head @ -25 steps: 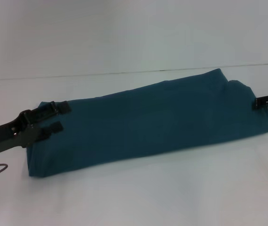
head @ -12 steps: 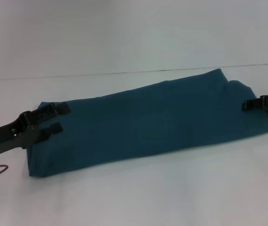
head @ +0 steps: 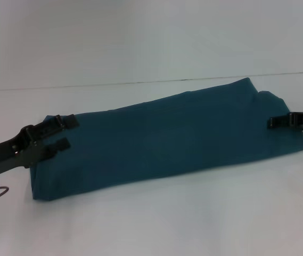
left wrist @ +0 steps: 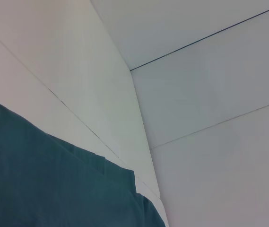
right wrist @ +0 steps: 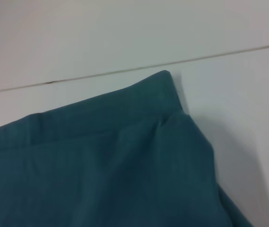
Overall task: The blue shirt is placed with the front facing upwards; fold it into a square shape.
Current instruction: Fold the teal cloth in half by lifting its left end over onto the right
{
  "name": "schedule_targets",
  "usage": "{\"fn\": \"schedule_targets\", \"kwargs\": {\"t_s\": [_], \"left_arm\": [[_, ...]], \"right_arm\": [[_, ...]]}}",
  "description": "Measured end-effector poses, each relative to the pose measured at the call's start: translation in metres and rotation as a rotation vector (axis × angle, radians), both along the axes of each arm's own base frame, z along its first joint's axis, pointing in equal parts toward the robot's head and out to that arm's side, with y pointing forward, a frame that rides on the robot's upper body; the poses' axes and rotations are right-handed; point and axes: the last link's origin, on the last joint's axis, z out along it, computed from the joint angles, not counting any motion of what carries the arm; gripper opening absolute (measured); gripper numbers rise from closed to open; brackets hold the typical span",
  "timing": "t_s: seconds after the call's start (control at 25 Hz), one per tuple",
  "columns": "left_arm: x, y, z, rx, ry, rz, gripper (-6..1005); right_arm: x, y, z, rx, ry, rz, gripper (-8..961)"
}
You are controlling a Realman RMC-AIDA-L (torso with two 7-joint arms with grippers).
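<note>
Sliding inward over the blue shirt [head: 167,136], folded long across the worktop's middle, the right gripper [head: 279,121], fingers' state untellable, needed a square edge grasp while the left gripper [head: 63,132] stayed spread.

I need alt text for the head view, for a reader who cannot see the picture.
A blue shirt, folded into a long narrow band, lies slantwise on a white table. The left gripper is open at its left end, and the right gripper reaches over its right end.
</note>
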Motion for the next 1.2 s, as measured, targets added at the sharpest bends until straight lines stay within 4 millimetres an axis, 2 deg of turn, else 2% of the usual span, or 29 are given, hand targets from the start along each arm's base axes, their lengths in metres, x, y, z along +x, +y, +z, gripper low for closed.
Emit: {"fn": "schedule_targets", "kwargs": {"t_s": [0.24,0.48,0.68,0.8,1.0,1.2], "left_arm": [[0.001,0.001,0.000,0.002,-0.002,-0.003,913],[0.000,0.000,0.002,0.016,-0.016,0.002,912],[0.002,0.002,0.003,0.019,-0.018,-0.003,912],[0.003,0.002,0.003,0.021,-0.020,-0.004,912],[0.003,0.002,0.002,0.022,-0.030,-0.002,912],[0.003,0.002,0.002,0.021,-0.032,-0.001,912]], "right_arm": [[-0.008,0.002,-0.010,-0.006,0.111,0.046,901],[-0.017,-0.001,-0.010,-0.032,0.232,0.076,900],[-0.013,-0.007,-0.007,-0.061,0.250,0.049,899],[-0.006,-0.012,-0.001,-0.074,0.233,0.016,899],[0.005,-0.017,0.019,-0.052,0.186,0.001,898],[0.005,-0.019,0.030,-0.027,0.180,0.021,897]]}}
